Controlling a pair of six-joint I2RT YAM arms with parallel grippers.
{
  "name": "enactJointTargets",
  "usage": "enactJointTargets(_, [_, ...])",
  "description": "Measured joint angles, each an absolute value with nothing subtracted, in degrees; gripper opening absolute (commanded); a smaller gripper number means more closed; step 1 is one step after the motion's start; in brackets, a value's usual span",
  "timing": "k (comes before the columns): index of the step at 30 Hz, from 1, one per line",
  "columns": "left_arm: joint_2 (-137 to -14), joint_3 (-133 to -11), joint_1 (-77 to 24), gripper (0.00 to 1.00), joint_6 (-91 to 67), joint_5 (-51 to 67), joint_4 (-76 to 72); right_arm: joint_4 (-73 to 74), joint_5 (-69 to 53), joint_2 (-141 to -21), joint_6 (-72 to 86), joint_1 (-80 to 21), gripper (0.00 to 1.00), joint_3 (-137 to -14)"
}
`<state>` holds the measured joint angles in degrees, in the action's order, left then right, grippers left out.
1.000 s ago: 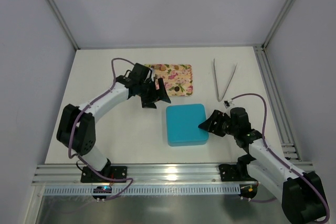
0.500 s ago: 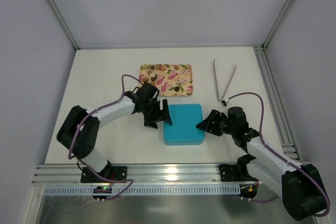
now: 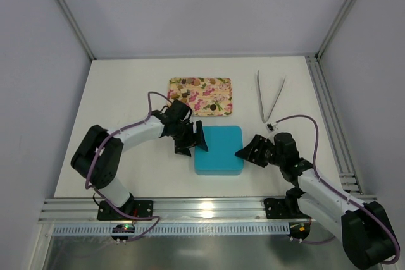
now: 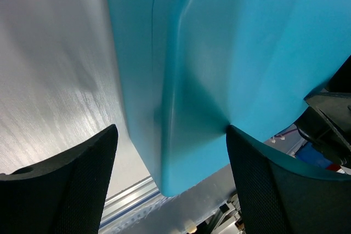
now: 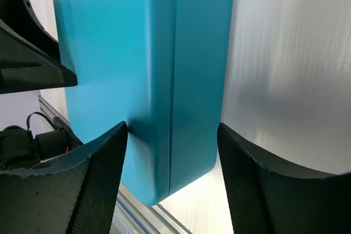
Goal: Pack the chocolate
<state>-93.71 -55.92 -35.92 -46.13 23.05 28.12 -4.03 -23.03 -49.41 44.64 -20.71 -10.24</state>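
Tiny dark chocolate (image 3: 184,83) pieces lie on the flowered tray (image 3: 215,102) at the back. A shut teal box (image 3: 218,151) lies mid-table. My left gripper (image 3: 196,142) is open at the box's left edge. In the left wrist view the left gripper (image 4: 170,135) has one finger (image 4: 263,179) on the teal box's (image 4: 219,53) lid and the other on the table side. My right gripper (image 3: 243,153) is open at the right edge. In the right wrist view the right gripper (image 5: 173,130) spans the teal box's (image 5: 148,53) side wall, one finger (image 5: 104,173) against the lid.
Metal tweezers (image 3: 271,96) lie at the back right. An aluminium rail (image 3: 202,205) runs along the table's near edge, close to the box. Grey walls and frame posts enclose the table.
My left gripper has come from the tray down to the box's left edge. The box has slid a little to the left, and the right gripper has followed it.
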Motion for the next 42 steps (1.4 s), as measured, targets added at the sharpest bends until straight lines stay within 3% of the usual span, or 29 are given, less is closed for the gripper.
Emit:
enactJointTargets(8, [-95.9,-60.2,-35.9,0.79,-43.0,22.0,32.4,2.2,-20.1,-59.2,41.7,-17.4,0.70,-20.3])
enactJointTargets(17, [-98.1,-64.0,-35.9,0.79,-40.2,20.8,35.9,-7.4,-21.8,-76.2,41.2,-16.5,0.62,-28.4])
enactJointTargets(42, [-101.8,-71.4,-36.0,0.74,-39.0,14.9,43.0,-25.9,-22.5,-82.6,43.9,-16.3,0.45,-25.1])
